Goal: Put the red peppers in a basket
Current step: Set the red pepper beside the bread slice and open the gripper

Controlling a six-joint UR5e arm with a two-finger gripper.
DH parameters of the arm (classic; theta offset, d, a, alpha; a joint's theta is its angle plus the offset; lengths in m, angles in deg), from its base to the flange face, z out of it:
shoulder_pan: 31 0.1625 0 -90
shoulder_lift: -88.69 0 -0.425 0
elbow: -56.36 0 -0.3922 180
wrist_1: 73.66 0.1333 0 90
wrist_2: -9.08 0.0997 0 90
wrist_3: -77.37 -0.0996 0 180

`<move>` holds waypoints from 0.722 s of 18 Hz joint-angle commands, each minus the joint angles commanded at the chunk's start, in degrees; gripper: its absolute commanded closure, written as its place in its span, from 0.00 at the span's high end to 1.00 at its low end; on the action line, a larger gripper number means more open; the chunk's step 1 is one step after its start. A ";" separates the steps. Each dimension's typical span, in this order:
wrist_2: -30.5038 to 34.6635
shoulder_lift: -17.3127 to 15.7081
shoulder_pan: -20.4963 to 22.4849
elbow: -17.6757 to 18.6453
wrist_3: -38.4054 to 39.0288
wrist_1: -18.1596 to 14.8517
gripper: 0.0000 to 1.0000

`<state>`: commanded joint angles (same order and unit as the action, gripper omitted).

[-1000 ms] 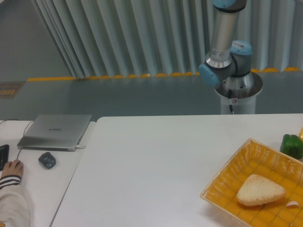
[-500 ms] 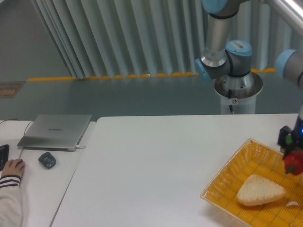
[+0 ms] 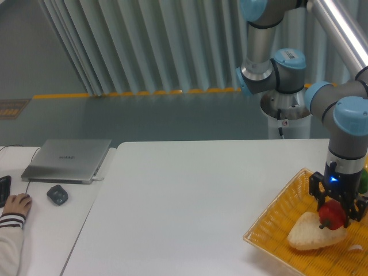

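Red pepper [image 3: 332,217] clamped in hand [image 3: 334,214], over basket [image 3: 275,221] (above wedge [image 3: 307,234])

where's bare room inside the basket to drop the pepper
Crowded left of the middle: the beige wedge lies on the left-middle floor of the square yellow woven basket, and the tool holds the small glossy red pepper right above it. Bare weave lies left of the wedge, toward the basket's left corner and far rim.
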<state>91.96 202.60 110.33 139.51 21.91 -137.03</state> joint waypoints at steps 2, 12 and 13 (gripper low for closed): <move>0.09 0.35 -1.49 0.00 1.84 0.17 0.21; 4.48 -0.87 -8.79 2.11 8.18 2.46 1.00; 4.40 -1.40 -8.27 1.94 7.57 2.37 1.00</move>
<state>96.36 201.19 102.06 141.44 29.48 -134.66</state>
